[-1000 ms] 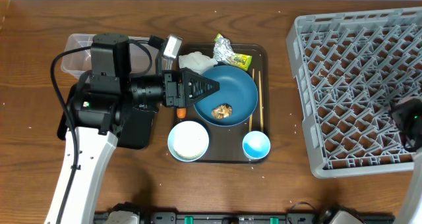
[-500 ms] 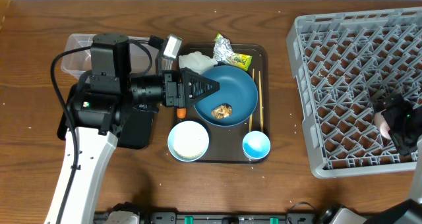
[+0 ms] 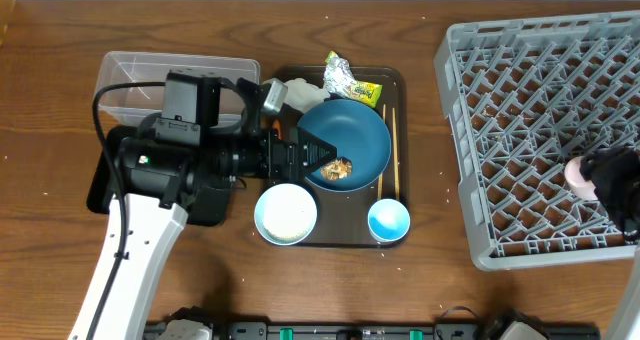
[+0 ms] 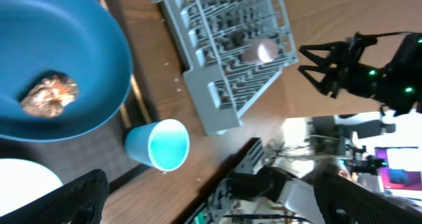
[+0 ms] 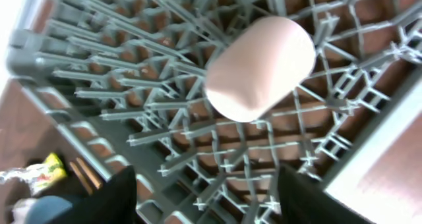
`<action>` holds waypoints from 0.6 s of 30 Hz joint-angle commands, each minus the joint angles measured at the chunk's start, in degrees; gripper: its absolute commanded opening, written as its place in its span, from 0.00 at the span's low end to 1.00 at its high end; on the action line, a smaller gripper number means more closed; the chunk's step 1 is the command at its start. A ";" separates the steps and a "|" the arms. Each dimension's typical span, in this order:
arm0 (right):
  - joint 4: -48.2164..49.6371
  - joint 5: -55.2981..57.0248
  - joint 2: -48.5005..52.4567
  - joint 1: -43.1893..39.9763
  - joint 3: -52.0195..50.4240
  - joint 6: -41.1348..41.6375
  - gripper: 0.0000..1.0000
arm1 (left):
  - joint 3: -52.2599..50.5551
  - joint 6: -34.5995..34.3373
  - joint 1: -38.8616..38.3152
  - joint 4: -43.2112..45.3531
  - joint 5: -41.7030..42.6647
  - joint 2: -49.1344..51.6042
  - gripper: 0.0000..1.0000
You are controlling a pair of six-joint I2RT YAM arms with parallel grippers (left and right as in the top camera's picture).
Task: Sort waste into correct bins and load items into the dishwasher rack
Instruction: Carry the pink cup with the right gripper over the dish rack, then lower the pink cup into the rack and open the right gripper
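My left gripper [image 3: 318, 152] hangs open and empty over the left edge of the dark blue dish [image 3: 355, 140], close to the brown food lump [image 3: 338, 168]. Its wrist view shows the dish [image 4: 59, 46], the lump [image 4: 49, 95] and the blue cup [image 4: 161, 145]. The white bowl [image 3: 286, 213] with rice and the blue cup [image 3: 388, 220] stand in front of the dish. The chopsticks [image 3: 394, 145] lie to its right. The pink cup [image 3: 577, 174] lies on its side in the grey rack [image 3: 530, 100]. My right gripper [image 5: 208, 197] is open and just off the cup [image 5: 260, 66]. The carrot is mostly hidden.
The wrapper [image 3: 347, 80] and napkin [image 3: 296, 92] lie at the back of the dark brown tray [image 3: 400, 80]. The clear tub [image 3: 150, 75] stands at the back left. The black tray [image 3: 100, 185] lies in front of it, mostly under my left arm.
My right gripper has shifted slightly near the pink cup, which still lies in the rack. My left arm has shifted toward the front and right, uncovering the clear tub.
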 commanded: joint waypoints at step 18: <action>10.95 13.09 14.56 9.99 -3.65 3.82 0.01 | 0.63 2.03 -0.24 -2.80 -3.02 0.09 1.00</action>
